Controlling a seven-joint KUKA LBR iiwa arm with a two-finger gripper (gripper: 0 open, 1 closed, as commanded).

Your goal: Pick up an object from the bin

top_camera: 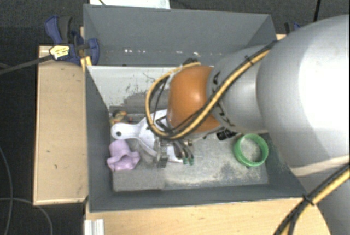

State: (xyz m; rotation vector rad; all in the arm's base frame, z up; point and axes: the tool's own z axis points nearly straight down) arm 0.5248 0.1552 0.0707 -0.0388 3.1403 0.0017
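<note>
Camera view: arm (306, 103) is seen reaching into the grey bin (175, 37). The gripper (175, 158), fingers parted, is set over the right end of a white scoop-like piece (127, 130). A purple lump (123, 156) lies just left, a green ring (238, 152) well right.

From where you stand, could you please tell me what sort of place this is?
Probably a robotics lab's bin-picking station: a grey metal bin holds small loose things, such as a green ring and a lilac lump, and a big silver robot arm reaches into it.
</note>
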